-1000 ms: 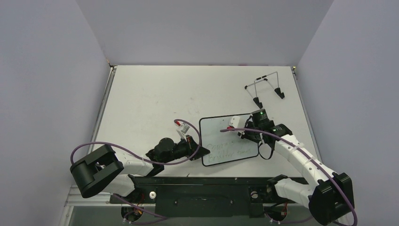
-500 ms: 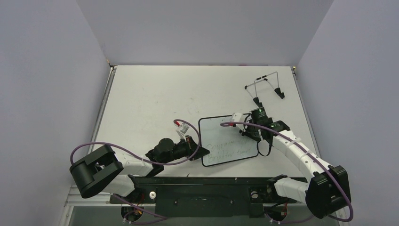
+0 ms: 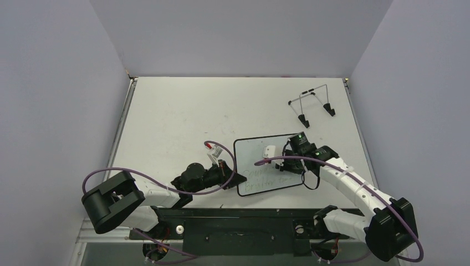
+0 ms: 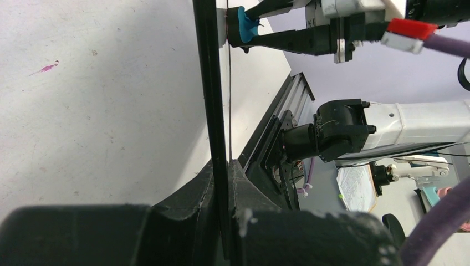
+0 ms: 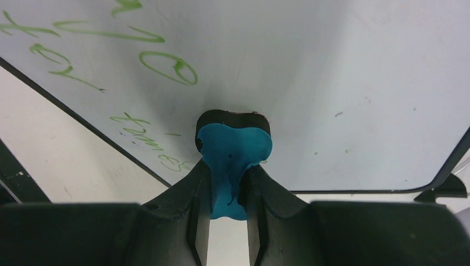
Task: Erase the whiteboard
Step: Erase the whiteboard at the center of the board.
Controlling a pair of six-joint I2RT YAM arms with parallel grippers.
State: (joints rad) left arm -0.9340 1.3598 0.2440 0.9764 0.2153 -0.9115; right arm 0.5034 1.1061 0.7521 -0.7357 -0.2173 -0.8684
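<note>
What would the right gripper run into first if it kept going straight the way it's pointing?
The whiteboard. The right gripper points straight at its surface, and the blue eraser clamped in it seems to be pressed against the board, so the eraser would meet it first.

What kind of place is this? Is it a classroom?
Probably a robot lab, not a classroom: a left arm and right arm bolted to a white table inside plain grey walls, handling a whiteboard.

Right pincer (image 5: 229, 172), clamping blue eraser (image 5: 233, 141), slid across whiteboard (image 5: 332, 66) from far edge toward green writing (image 5: 166, 66).
</note>
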